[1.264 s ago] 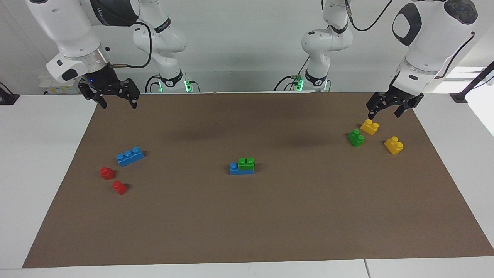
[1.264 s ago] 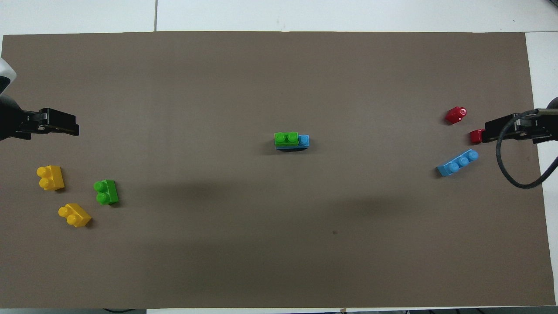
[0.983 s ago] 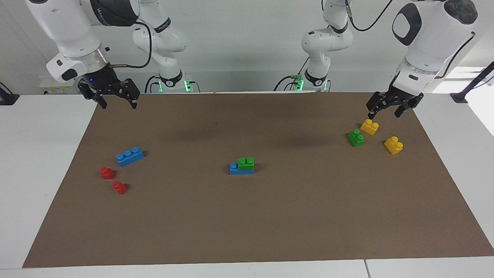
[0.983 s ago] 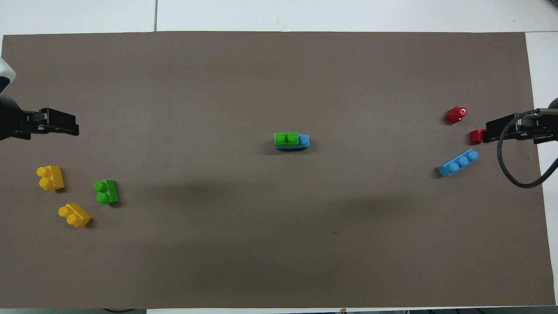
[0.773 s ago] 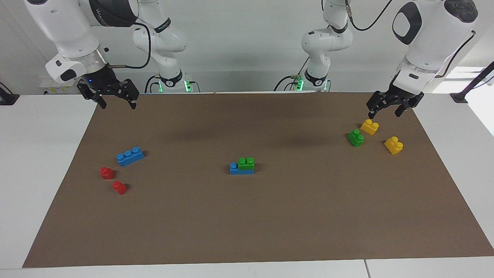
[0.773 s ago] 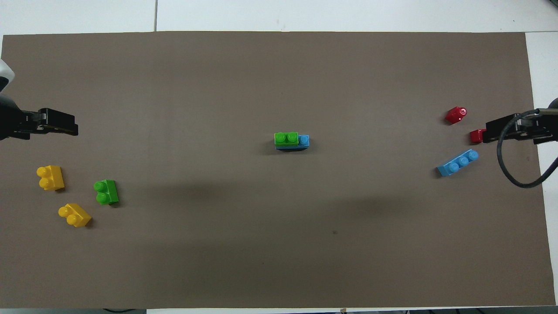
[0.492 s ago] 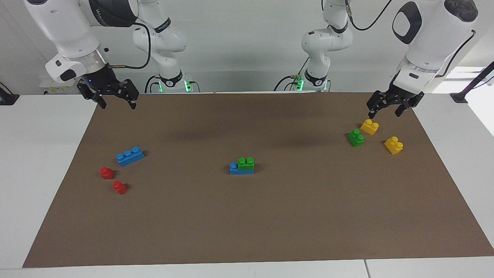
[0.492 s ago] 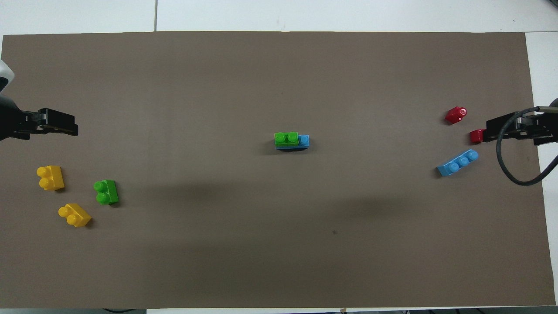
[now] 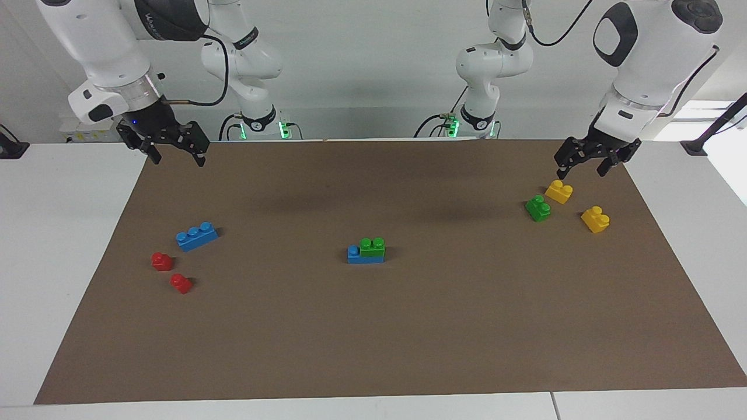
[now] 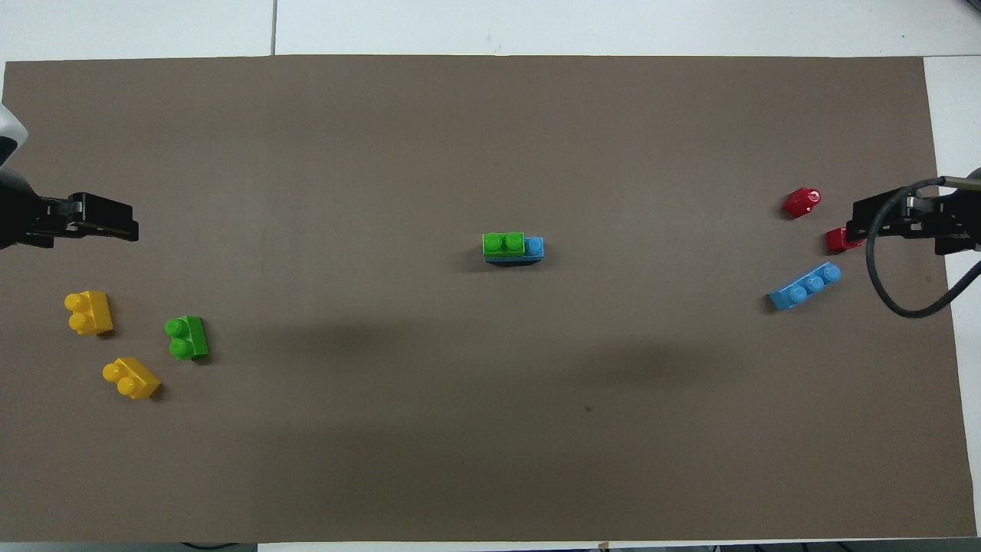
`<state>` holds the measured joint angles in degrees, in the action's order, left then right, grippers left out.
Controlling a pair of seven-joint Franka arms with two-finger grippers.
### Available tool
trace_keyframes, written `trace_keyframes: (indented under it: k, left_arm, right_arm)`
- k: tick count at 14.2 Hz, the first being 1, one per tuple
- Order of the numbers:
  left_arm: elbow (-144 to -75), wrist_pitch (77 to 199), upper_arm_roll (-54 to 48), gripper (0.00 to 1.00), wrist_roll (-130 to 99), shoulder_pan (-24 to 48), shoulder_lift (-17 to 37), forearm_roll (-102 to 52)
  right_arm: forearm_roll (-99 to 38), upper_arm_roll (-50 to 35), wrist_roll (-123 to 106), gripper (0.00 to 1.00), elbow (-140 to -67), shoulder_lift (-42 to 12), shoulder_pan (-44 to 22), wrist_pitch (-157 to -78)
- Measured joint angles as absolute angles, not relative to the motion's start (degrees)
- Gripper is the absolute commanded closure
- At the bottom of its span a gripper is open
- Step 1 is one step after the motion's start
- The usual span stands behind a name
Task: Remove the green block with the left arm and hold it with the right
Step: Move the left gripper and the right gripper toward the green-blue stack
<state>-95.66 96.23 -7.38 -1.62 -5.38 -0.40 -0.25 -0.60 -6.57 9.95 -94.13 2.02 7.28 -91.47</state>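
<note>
A green block (image 9: 372, 246) (image 10: 503, 243) with two studs sits stacked on a blue brick (image 9: 354, 255) (image 10: 534, 247) at the middle of the brown mat. A second green block (image 9: 538, 207) (image 10: 186, 337) lies loose at the left arm's end, between two yellow bricks. My left gripper (image 9: 582, 169) (image 10: 115, 222) is open and empty, up in the air over the mat by the nearer yellow brick (image 9: 558, 191). My right gripper (image 9: 178, 158) (image 10: 862, 222) is open and empty, raised over the mat's edge at the right arm's end.
Two yellow two-stud bricks (image 10: 89, 312) (image 10: 132, 377) lie at the left arm's end. A loose blue three-stud brick (image 9: 196, 235) (image 10: 805, 285) and two red blocks (image 9: 161, 261) (image 9: 181, 283) lie at the right arm's end. The brown mat (image 9: 408, 326) covers a white table.
The right gripper has hardly moved. The left gripper has barely lifted. No block has moved.
</note>
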Motion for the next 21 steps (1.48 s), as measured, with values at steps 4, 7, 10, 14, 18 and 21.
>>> trace_keyframes:
  k: [4,7,10,14,18,21]
  left_arm:
    - [-97.1,95.7,-7.5,0.0,-5.9,-4.0,-1.2,-0.3]
    - [-99.3,95.7,-7.6,0.0,-15.1,-1.7,-2.2,-0.4]
    - [-100.7,95.7,-7.7,0.0,-25.3,1.0,-3.1,-0.5]
    - [-101.1,95.7,-7.8,0.0,-36.2,3.7,-3.4,-0.6]
    - [-101.4,95.8,-7.8,0.0,-45.5,6.4,-3.5,-0.7]
    - [-101.8,97.4,-7.8,0.0,-59.6,9.3,-3.6,-0.8]
  right_arm:
    - [-0.6,-6.7,10.6,0.0,-95.6,2.1,7.2,-93.5]
    - [-0.6,-6.8,14.2,0.0,-96.1,2.4,7.2,-93.6]
    - [-1.5,-7.3,25.3,0.0,-97.0,2.4,6.6,-94.6]
    - [-7.9,-7.6,42.6,0.0,-99.6,2.3,4.9,-97.1]
    - [-14.6,-7.6,56.1,0.0,-102.0,1.3,3.3,-100.6]
    - [-22.3,-7.6,65.1,0.01,-102.4,-1.6,2.3,-103.8]
